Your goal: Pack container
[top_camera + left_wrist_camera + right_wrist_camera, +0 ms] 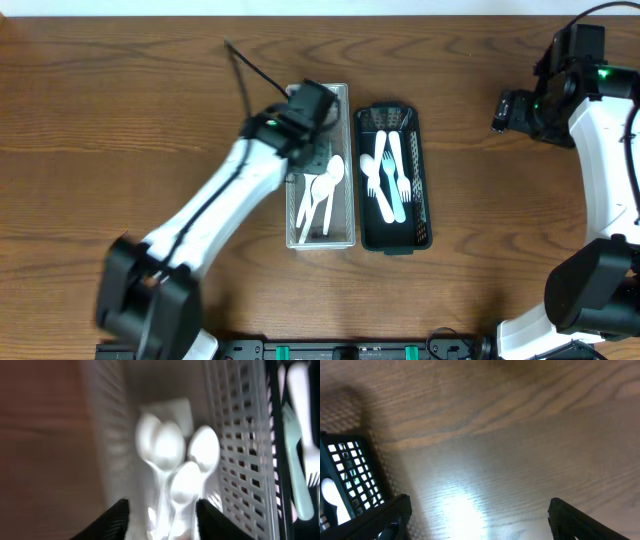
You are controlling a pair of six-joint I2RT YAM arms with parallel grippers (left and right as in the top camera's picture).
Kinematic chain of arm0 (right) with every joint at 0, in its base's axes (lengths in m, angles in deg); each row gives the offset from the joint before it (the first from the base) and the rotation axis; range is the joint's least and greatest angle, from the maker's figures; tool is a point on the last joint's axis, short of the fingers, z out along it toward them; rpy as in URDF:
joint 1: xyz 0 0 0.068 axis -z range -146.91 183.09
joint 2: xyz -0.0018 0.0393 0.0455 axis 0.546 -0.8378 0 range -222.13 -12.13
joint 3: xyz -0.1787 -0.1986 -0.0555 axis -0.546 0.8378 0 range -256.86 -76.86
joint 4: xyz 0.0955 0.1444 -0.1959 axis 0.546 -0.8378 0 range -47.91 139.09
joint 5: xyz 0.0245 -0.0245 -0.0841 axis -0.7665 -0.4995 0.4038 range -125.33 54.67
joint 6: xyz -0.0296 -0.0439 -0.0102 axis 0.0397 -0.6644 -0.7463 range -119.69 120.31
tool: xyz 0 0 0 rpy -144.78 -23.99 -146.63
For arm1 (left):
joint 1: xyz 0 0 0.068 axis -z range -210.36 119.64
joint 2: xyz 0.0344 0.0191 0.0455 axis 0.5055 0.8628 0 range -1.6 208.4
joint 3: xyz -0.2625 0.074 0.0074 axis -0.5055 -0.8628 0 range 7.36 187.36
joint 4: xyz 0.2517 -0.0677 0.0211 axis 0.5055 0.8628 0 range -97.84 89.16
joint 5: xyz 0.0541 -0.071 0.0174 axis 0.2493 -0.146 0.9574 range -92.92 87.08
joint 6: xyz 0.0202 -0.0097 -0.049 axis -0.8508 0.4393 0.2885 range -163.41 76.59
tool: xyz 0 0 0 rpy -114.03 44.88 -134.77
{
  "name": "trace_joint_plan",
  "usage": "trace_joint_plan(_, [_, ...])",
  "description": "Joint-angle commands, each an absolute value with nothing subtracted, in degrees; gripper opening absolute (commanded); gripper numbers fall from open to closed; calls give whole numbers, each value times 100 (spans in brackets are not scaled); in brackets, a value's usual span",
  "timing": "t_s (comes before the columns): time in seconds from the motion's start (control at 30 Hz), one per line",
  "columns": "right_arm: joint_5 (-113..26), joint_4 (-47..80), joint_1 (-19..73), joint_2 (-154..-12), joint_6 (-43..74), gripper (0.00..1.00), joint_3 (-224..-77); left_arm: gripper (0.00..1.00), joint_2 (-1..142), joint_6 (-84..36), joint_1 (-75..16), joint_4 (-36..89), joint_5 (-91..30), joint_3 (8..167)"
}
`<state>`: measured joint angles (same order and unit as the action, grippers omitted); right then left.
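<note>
A white basket (pixel 346 96) stands at the table's middle with white spoons (pixel 322 195) lying in it. Right beside it, a black basket (pixel 422 170) holds white and pale green forks (pixel 388 175). My left gripper (pixel 312 152) hangs over the white basket. In the left wrist view its fingers (pixel 162 522) stand apart on either side of the spoon handles, with the spoons (pixel 167 447) resting on the basket floor and a gap beside the left finger. My right gripper (pixel 503 110) is open over bare wood at the far right, with nothing between its fingers (pixel 477 520).
The white basket's mesh wall (pixel 240 450) runs close to the right of my left fingers, with a pale fork (pixel 300 485) in the black basket beyond it. A corner of the black basket (pixel 350 475) shows at the left of the right wrist view.
</note>
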<state>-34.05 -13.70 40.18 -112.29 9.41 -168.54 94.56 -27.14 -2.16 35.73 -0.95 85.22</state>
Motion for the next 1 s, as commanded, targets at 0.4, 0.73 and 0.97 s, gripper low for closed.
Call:
trace_joint_plan(0.4, [-3237, 1334, 2740, -11037, 535, 99, -16900, 98, 8608, -2987, -2935, 3545, 531, 8813])
trace_joint_plan(0.73, [-2903, 495, 2976, -10805, 847, 99, -16896, 98, 8405, -3503, -3099, 3897, 531, 8778])
trace_joint_plan(0.97, [-2605, 324, 2980, -9809, 862, 99, -16336, 98, 7579, -3512, -2873, 3567, 531, 8067])
